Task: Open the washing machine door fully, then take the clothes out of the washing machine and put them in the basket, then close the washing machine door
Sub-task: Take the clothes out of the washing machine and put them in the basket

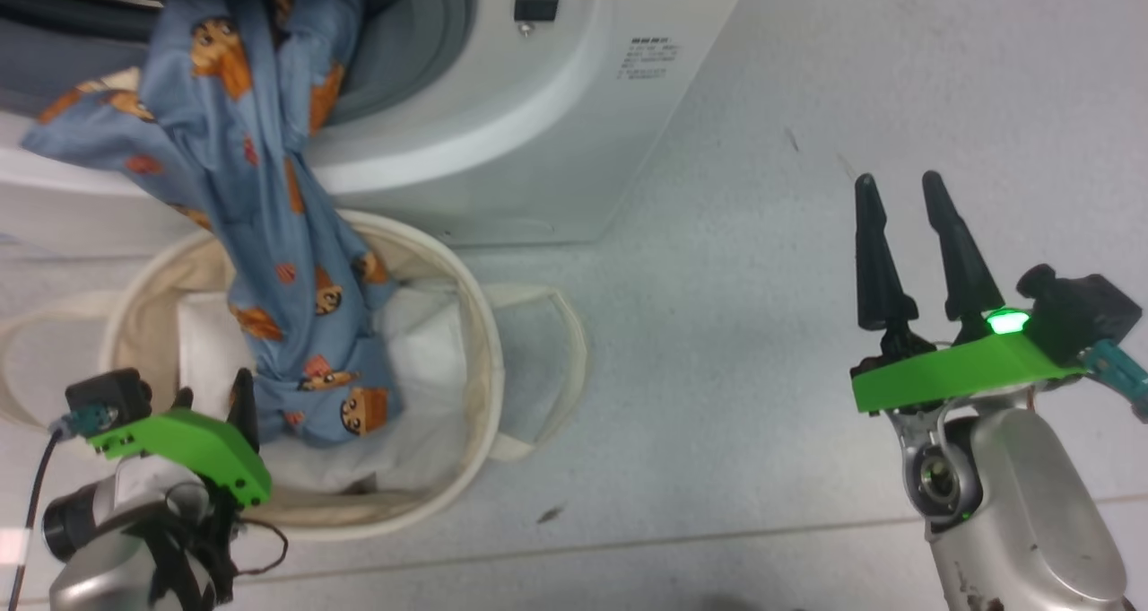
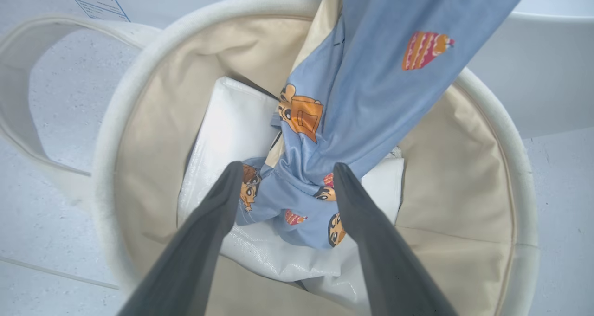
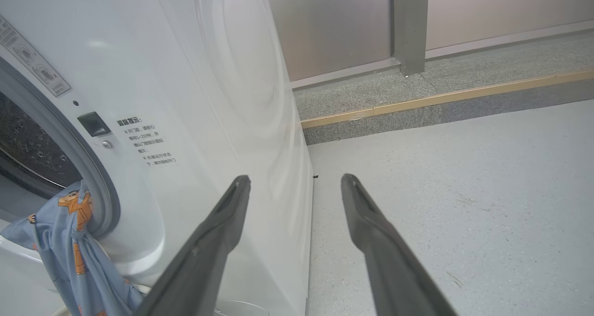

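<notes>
We see the clothes (image 1: 278,261), thin light-blue fabric printed with orange-brown cartoon faces, twisted into a rope that hangs from the grey-ringed opening of the white washer (image 1: 538,100) down into the basket (image 1: 484,360). Their bunched lower end lies on a glossy white sheet (image 1: 421,342) inside that round, soft cream canvas tub. The left jaws stand open over the bunch, not pinching it. The right jaws stand open over the speckled floor (image 1: 762,234), well apart.

- A round cream canvas basket (image 1: 491,360) is stood upright just before a white front-loading washing machine (image 1: 538,126).
- A light blue bear-printed garment (image 1: 269,261) is draped from the machine's opening into the basket.
</notes>
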